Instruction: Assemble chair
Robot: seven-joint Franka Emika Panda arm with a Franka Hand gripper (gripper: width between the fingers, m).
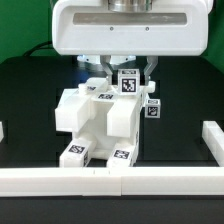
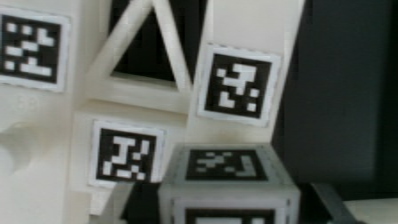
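The partly built white chair (image 1: 92, 122) stands mid-table in the exterior view, with black-and-white tags on its blocks. My gripper (image 1: 129, 80) hangs just behind and above it, shut on a white tagged chair block (image 1: 128, 84). Another tagged chair part (image 1: 152, 108) sits low at the assembly's right side in the exterior view. In the wrist view the held block (image 2: 221, 178) fills the space between my dark fingers (image 2: 338, 205), with my gripper (image 2: 240, 206) closed around it. Beyond it stand the X-braced frame (image 2: 151, 55) and a tagged upright (image 2: 238, 85).
A long plain white border rail (image 1: 110, 181) runs along the front of the black table, with short rail sections at the exterior view's right (image 1: 212, 140) and left (image 1: 3, 130). The gripper's large white body (image 1: 125, 25) hides the area behind the chair.
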